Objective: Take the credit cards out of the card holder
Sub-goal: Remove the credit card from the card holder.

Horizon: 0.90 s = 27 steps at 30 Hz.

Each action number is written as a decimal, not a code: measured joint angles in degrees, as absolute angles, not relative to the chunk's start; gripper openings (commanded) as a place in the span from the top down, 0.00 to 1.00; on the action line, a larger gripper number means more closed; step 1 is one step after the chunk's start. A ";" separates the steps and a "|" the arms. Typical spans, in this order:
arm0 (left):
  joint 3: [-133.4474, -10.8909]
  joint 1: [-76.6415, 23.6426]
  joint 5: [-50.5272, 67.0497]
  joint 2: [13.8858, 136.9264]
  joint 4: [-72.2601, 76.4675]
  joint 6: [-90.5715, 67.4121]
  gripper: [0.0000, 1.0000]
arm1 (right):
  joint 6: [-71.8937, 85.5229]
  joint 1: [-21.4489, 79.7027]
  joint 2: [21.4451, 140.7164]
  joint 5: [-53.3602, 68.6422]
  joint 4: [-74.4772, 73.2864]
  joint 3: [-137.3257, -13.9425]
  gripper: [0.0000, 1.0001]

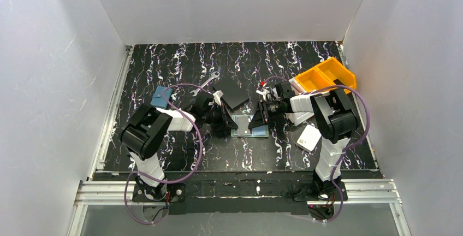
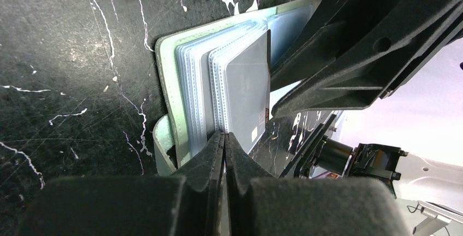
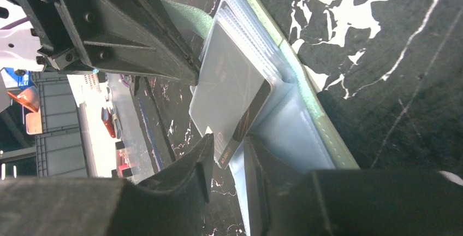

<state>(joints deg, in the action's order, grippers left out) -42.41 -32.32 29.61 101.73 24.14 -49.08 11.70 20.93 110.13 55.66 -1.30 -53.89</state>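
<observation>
Closest to the left wrist lens, the left hand [image 2: 224,137] has its fingers pressed together, pinching the bottom edge of the clear plastic sleeves [image 2: 196,83] in the flat mint-green folding card holder [image 2: 168,77]. That holder lies open on the black marbled table [image 1: 180,61], right between both arms. On the right wrist cam, the right hand [image 3: 228,144] has its fingers a bit apart, and the corner of a thin dark-edged credit card [image 3: 244,124] pokes out of its sleeve into that gap. It's not actually squeezed.
</observation>
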 measured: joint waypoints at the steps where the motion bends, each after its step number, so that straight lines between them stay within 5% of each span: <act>1: -42.41 -32.32 29.63 101.78 24.21 -49.08 1.00 | 11.86 20.99 110.13 55.70 -1.23 -53.89 0.59; 12: -42.83 -33.45 29.12 101.97 24.34 -48.71 1.00 | 13.65 21.06 110.13 54.06 -1.06 -53.89 0.72; 17: -42.83 -34.00 28.69 101.95 24.43 -48.69 1.00 | 14.39 20.88 110.13 52.56 -1.17 -53.89 0.99; 27: -40.58 -33.69 27.22 100.75 25.82 -50.09 1.00 | 13.08 20.25 108.66 52.12 -3.01 -53.89 0.99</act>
<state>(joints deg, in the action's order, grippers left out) -40.58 -33.69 27.22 100.75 25.82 -50.09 13.08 20.25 108.66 52.12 -3.01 -53.89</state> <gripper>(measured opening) 0.009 0.043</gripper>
